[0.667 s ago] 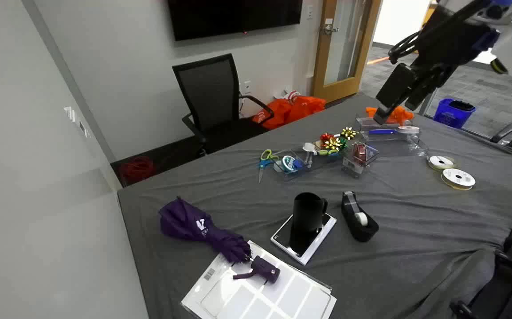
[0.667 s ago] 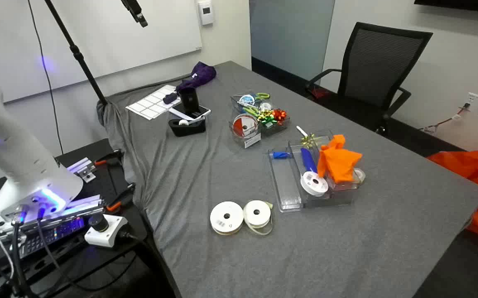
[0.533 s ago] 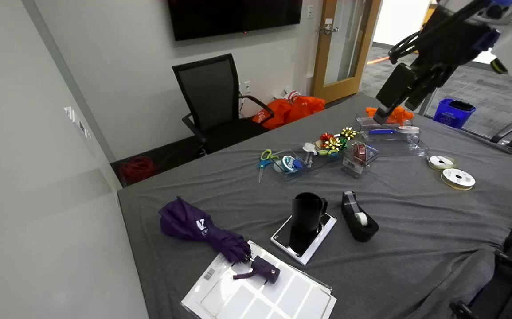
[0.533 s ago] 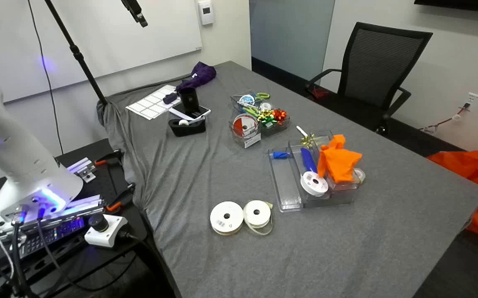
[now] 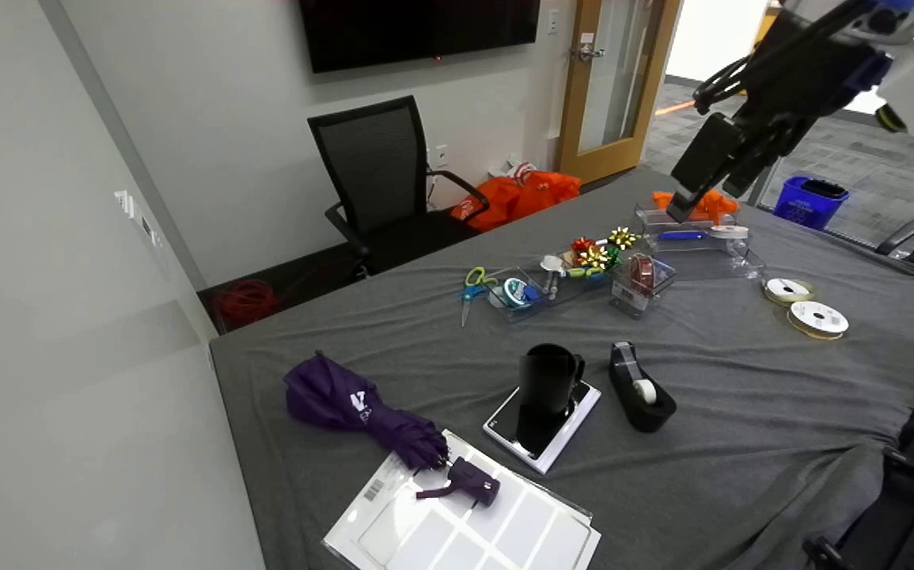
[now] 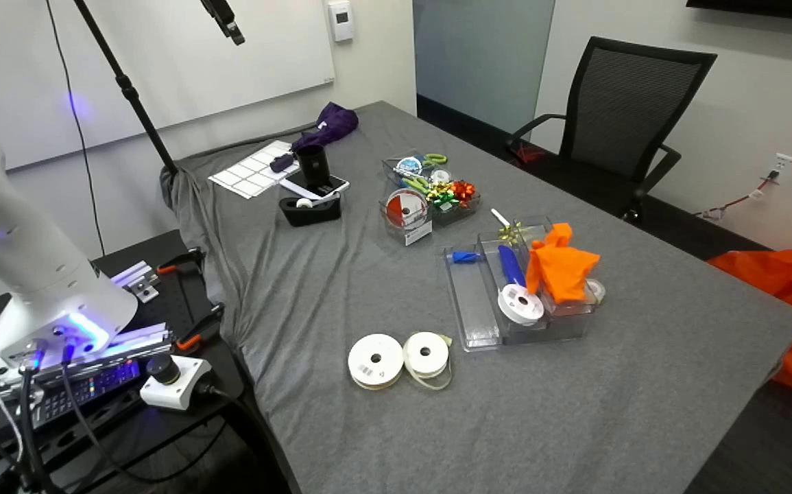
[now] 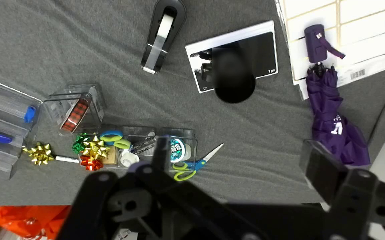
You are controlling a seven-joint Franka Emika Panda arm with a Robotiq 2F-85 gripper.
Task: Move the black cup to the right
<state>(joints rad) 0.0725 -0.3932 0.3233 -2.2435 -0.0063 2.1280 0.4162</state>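
The black cup (image 7: 233,76) is shared by all views, looked down on steeply in the wrist view and slantwise in both exterior views, the chair (image 5: 382,170) being faced beyond it or, from farther off, the whiteboard (image 6: 162,55).

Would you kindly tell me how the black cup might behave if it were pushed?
The black cup stands upright and looks taller than wide, so a high push might tip it. The package beneath looks smooth, so the cup may slide. Its handle, on one side, could make it twist.
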